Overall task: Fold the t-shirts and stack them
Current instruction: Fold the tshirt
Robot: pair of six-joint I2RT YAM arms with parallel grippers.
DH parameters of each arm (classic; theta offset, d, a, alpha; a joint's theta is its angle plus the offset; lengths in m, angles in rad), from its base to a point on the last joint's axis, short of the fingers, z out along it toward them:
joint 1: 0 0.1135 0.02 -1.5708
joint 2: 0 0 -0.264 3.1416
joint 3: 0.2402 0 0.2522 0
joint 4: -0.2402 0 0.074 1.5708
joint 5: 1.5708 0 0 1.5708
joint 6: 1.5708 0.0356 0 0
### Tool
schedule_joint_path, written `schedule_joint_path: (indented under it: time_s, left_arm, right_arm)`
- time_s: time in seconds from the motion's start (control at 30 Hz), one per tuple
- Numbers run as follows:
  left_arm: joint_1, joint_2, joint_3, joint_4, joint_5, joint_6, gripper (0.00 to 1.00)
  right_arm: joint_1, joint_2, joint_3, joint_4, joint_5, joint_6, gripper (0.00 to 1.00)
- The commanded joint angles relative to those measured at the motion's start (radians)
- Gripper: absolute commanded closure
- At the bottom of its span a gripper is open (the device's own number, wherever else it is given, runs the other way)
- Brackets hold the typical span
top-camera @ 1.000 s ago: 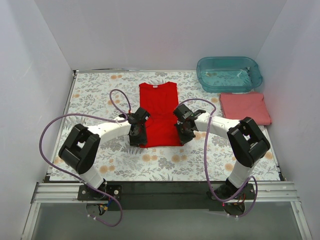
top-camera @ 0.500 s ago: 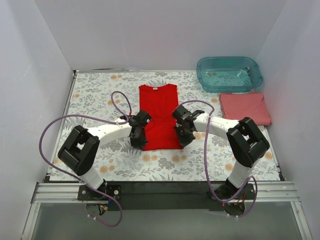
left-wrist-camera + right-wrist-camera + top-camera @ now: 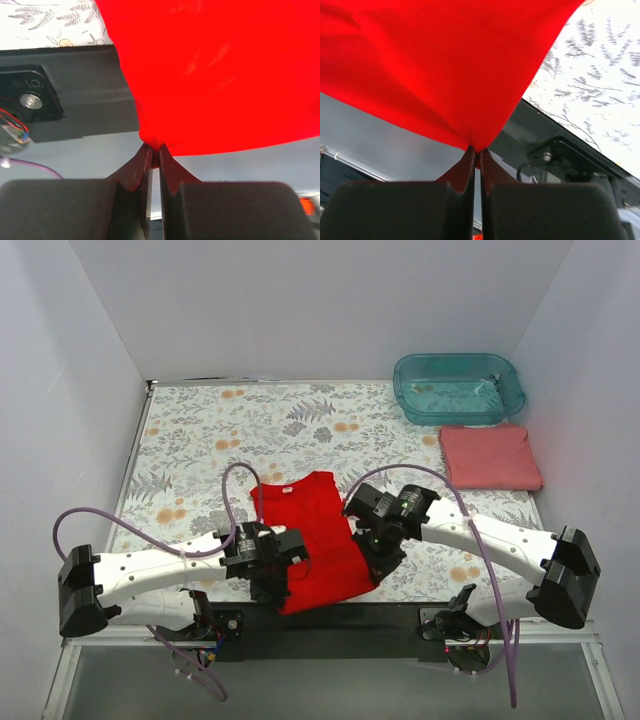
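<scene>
Flowered counter (image 3: 190, 430) carries the bright red cloth t-shirt (image 3: 315, 530) lengthwise up the frame; left gripper (image 3: 154, 150) and right gripper (image 3: 476, 150) each clench one lower corner.

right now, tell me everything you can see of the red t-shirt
The red t-shirt is bright, soft cloth, folded to a narrow panel. Its far end lies on the floral table cover. Its near hem is held over the black rail, one corner pinched in the shut left gripper, the other in the right gripper.
</scene>
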Motion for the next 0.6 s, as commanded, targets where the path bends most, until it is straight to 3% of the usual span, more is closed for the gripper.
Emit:
schedule_joint_path:
  time_s: [0.0, 0.1, 0.2, 0.4, 0.57]
  left_arm:
    - [0.149, -0.048, 0.092, -0.068, -0.045, -0.041, 1.00]
    - [0.327, -0.056, 0.126, -0.014, -0.020, 0.125, 1.00]
    - [0.432, -0.010, 0.163, 0.004, -0.022, 0.234, 1.00]
    - [0.518, 0.015, 0.226, 0.072, 0.027, 0.306, 1.00]
    - [0.618, 0.026, 0.215, 0.136, 0.053, 0.361, 1.00]
  right_arm:
    - [-0.044, 0.047, 0.130, -0.119, 0.054, -0.042, 0.99]
    - [-0.105, 0.110, 0.266, -0.129, 0.047, -0.122, 0.99]
    - [-0.157, 0.191, 0.424, -0.143, 0.009, -0.172, 0.99]
    - [-0.205, 0.357, 0.699, -0.211, -0.045, -0.250, 0.99]
    - [-0.235, 0.463, 0.788, -0.211, -0.076, -0.284, 0.99]
